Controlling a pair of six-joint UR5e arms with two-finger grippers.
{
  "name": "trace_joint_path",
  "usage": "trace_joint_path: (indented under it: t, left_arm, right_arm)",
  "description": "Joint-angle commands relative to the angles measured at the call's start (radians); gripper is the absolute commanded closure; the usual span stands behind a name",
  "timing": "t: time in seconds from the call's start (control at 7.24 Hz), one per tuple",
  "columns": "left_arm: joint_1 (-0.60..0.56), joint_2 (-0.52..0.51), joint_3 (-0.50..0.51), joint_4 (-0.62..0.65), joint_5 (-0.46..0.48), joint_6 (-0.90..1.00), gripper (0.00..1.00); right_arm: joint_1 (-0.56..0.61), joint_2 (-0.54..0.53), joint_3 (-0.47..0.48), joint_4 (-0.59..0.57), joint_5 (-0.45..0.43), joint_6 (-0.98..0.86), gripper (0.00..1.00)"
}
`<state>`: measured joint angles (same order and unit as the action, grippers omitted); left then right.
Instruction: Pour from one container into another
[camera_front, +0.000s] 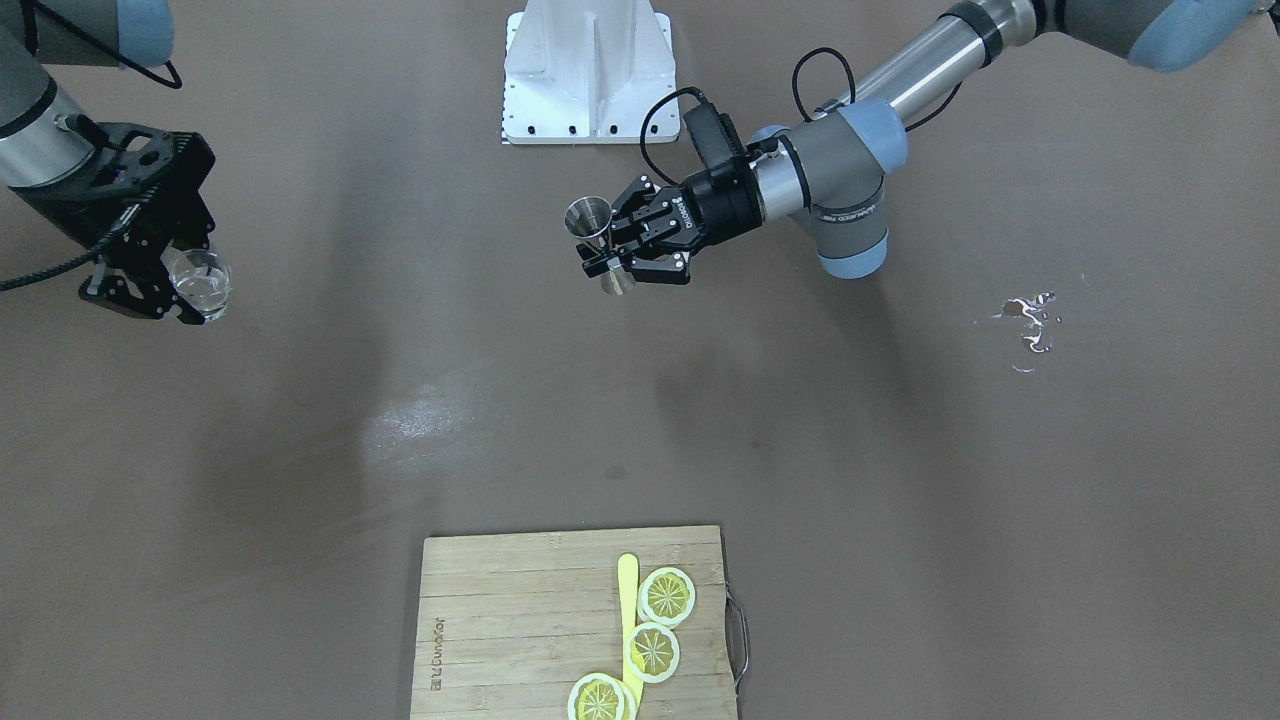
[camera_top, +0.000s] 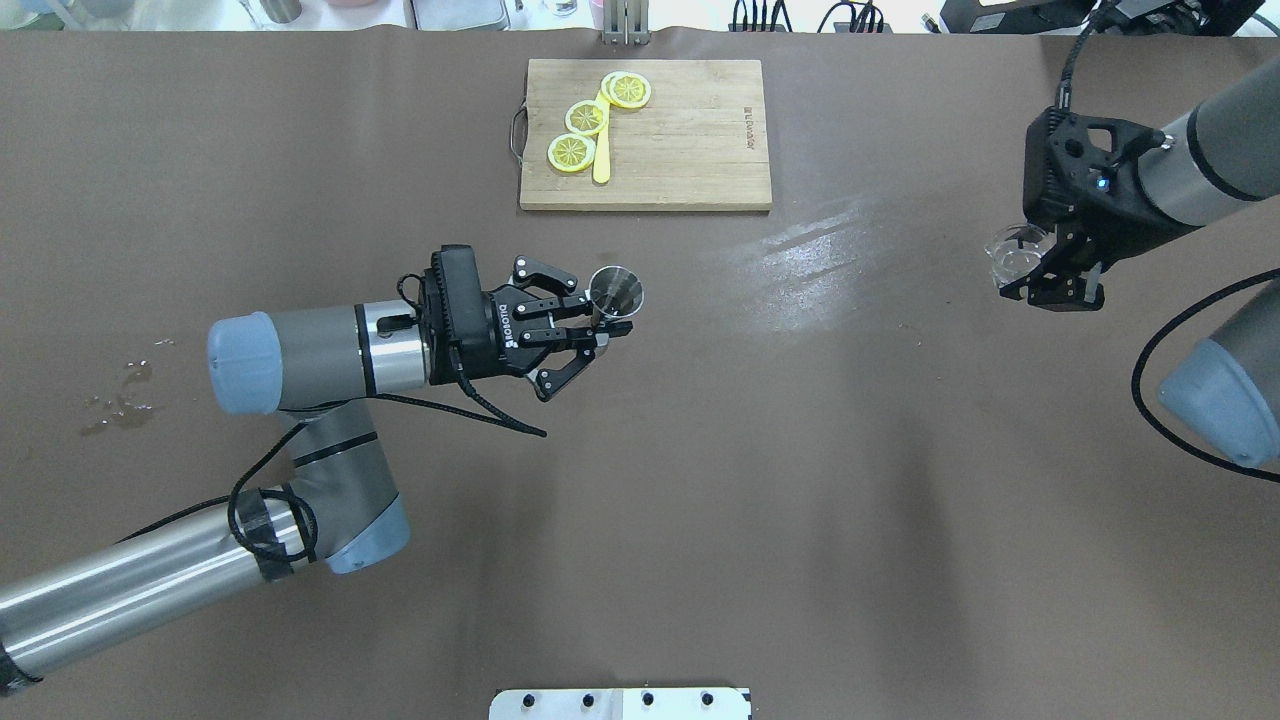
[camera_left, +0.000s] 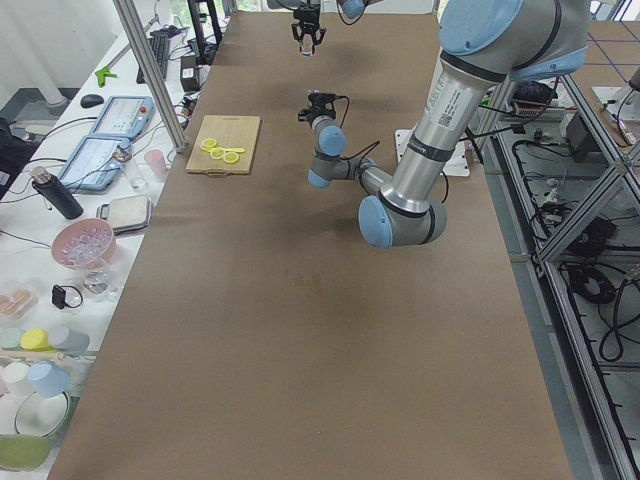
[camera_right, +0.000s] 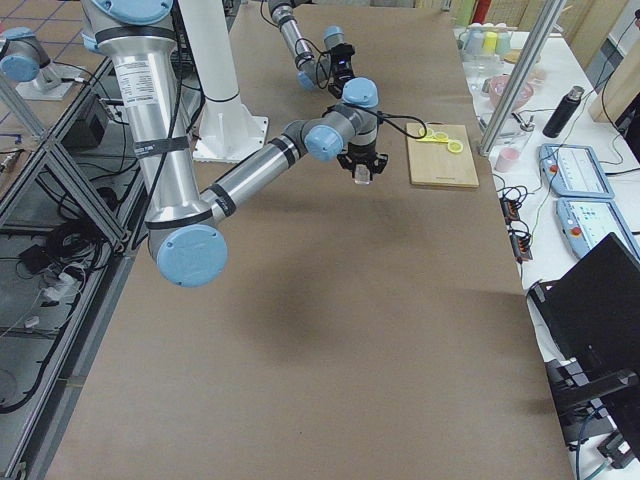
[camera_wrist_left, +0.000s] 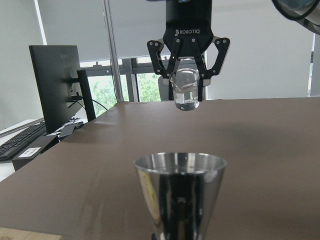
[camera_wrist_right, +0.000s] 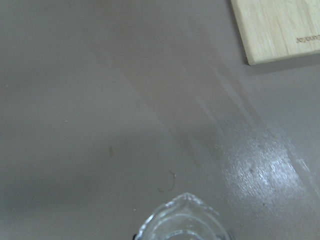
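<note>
Across the desk (camera_front: 900, 480) from the robot, front-facing: shows the left gripper (camera_front: 607, 263) clamped on the narrow waist of one metal jigger (camera_front: 589, 217), mouth up, apparently lifted. Puts the right gripper (camera_front: 170, 290) at the far left of this view, closed around one clear glass (camera_front: 200, 282). Counts one cutting board (camera_front: 500, 620) at the near edge, carrying three lemon slices (camera_front: 667, 596) and one yellow stick (camera_front: 627, 590). Adds one small spill (camera_front: 1030, 322) to the right.

From overhead: places jigger near the middle and glass at the right edge, well apart. Same tally: two grippers, one vessel each.

From the two side views: too small to judge either grip.

From the left wrist: fills the foreground with the jigger's rim and looks straight ahead at the glass, pinched between two fingers and hanging above the desk. Cannot tell whether the jigger holds anything.

From the right wrist: catches only the glass's rim at the bottom edge, a board corner at top right, and a glossy patch between.

Likely trouble: sloshing on the long carry across the gap. Tipping before the mouths line up would send liquid past the small glass and onto the desk. Could also swivel the jigger at its thin waist, or knock gripper against gripper on closing in.
</note>
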<state>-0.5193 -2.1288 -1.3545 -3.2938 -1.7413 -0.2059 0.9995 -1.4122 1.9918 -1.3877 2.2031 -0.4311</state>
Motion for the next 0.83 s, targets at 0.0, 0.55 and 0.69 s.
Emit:
trace_joint_path:
  t: [0.0,0.55,0.69]
  left_arm:
    - [0.01,0.145,-0.134,-0.006,0.07,0.0,1.0]
    - [0.09,0.43,-0.386,-0.026,0.409,-0.004,1.0]
    - [0.105,0.45,-0.396,-0.026,0.507,-0.004,1.0]
  right_arm:
    - [0.053,-0.098,-0.082,0.239,0.026,0.15,1.0]
    - [0.06,-0.2,-0.366,0.859,0.036,0.519,1.0]
    - [0.057,-0.2,-0.454,1.01,0.03,0.634,1.0]
